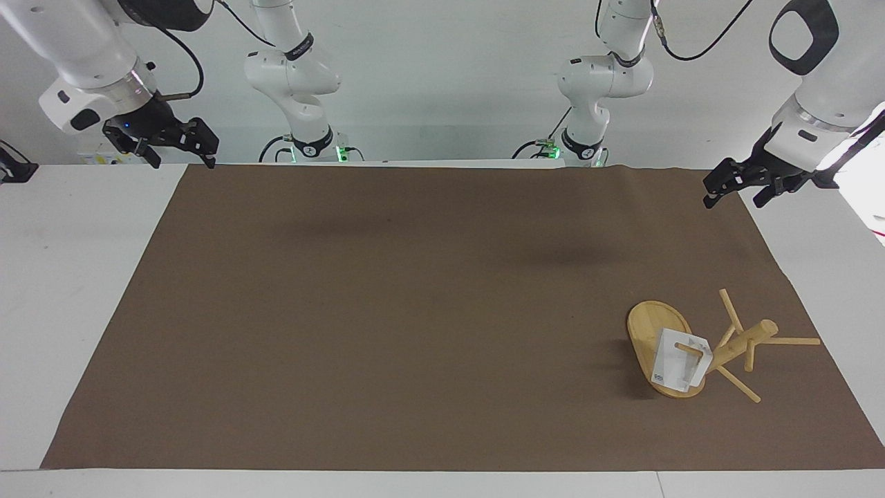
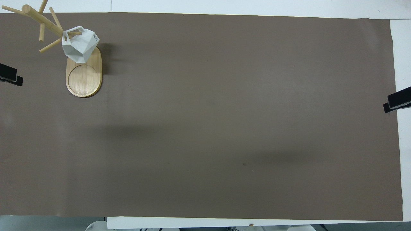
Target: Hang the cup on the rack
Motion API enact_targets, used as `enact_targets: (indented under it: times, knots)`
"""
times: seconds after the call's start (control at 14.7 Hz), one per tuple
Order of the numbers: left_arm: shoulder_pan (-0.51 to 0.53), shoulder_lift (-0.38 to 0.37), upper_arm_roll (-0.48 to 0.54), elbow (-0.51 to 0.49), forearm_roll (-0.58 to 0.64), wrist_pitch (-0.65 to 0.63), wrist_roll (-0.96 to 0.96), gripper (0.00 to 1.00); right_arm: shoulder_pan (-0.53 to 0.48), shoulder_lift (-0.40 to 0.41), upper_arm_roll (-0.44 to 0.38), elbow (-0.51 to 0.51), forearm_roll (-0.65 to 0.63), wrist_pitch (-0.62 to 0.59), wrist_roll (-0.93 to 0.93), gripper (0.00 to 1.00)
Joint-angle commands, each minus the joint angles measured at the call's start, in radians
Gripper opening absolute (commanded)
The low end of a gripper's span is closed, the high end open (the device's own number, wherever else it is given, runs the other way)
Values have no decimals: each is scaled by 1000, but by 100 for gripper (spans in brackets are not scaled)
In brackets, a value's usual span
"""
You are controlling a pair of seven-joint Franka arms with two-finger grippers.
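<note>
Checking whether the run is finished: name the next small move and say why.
Probably none beyond parking. The cup hangs by its handle on a peg of the rack. Left claw and right claw are both raised over the table's robot-side corners, holding nothing.
</note>
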Motion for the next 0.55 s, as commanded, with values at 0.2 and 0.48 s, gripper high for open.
enact_targets:
  times: [0.2, 0.48]
  knots:
    - [7, 19, -2, 37, 10, -33, 49, 100, -7, -21, 5, -27, 20, 17, 17, 100]
    - [7, 16, -2, 37, 9, -32, 46, 100, -7, -21, 4, -27, 20, 17, 18, 100]
